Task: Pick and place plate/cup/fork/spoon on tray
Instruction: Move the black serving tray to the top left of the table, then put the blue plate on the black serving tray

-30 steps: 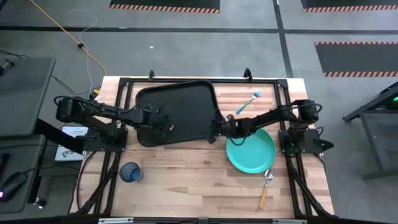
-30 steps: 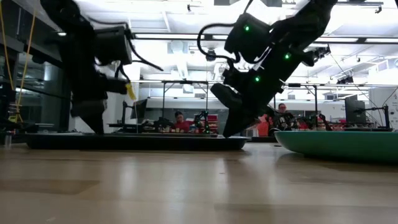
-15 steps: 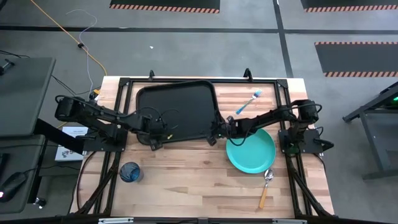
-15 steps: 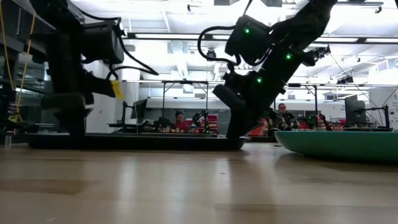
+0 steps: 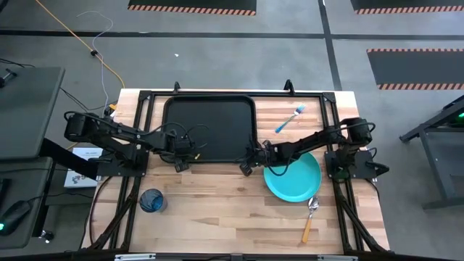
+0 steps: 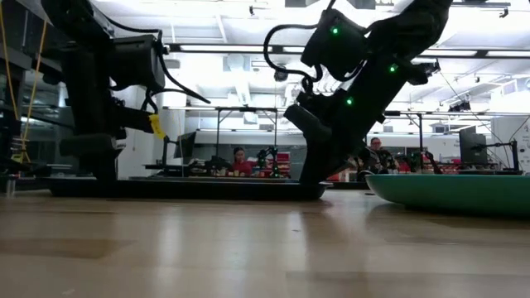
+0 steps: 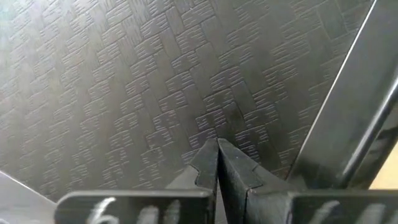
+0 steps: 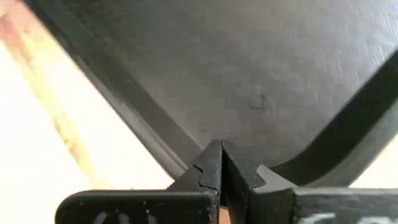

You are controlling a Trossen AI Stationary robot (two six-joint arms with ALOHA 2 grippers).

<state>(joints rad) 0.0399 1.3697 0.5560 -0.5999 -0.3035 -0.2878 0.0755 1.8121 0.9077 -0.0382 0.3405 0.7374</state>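
Note:
The black tray (image 5: 209, 127) lies flat at the table's far middle, square to the edges. My left gripper (image 5: 180, 162) is shut at the tray's near left corner, and my right gripper (image 5: 248, 167) is shut at its near right corner. The turquoise plate (image 5: 293, 177) lies on the table right of the tray. The dark-blue cup (image 5: 151, 200) stands near the table's near left. The light-blue fork (image 5: 288, 119) lies at the far right. The spoon (image 5: 310, 216) lies near the plate's near side. My left gripper's shut fingertips (image 7: 217, 149) point down at the tray's patterned floor (image 7: 186, 106) close to the raised rim (image 7: 348, 118) at the near left corner. They seem to press on it. The tray lies flat on the table. My right gripper's shut fingertips (image 8: 221, 152) point down at the tray's near right corner, at the foot of the raised rim (image 8: 155, 134). They seem to rest on it. The tray lies flat on the table.
Black frame rails run along the table's left, right and far sides (image 5: 138, 130). Bare wood lies between the tray and the near edge (image 5: 217, 210). In the low view people sit at benches far behind the table (image 6: 240, 161).
The tray has turned about on the table from a skewed position and now lies square to the edges. My left gripper has gone toward the near edge, from over the tray's left part to its near left corner. My right gripper has shifted slightly toward the near edge.

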